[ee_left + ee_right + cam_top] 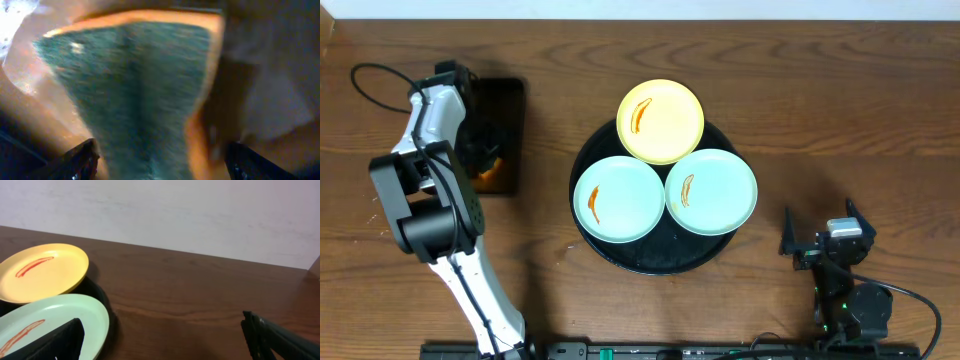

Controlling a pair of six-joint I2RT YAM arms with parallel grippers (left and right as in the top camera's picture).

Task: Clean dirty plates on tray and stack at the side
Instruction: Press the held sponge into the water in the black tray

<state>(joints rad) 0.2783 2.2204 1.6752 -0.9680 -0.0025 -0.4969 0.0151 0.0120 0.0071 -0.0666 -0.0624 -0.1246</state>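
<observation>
Green scouring fibre with an orange rim fills your left wrist view: that is the sponge [135, 85], blurred, lying straight ahead of your left gripper [480, 155]. Its fingers [82, 160] stand wide apart, one at each side of the sponge, and you cannot tell whether either touches it. Seen from overhead, that gripper hangs over the small tray [510, 105].

Well off to its right sits the tray [650, 262] with all three plates on it, each marked with an orange-brown smear. The yellow plate [662, 122] lies farthest from your arms and juts over the far rim. The left blue plate [618, 198] and the right blue plate [712, 190] lie side by side nearer you, edges meeting, and the right one reaches past the rim.

Your right gripper [818, 222] is raised over the table [840, 110], near the tray's right side, with its fingers spread wide. The right blue plate is ahead of it to the left, and the yellow plate is beyond that
</observation>
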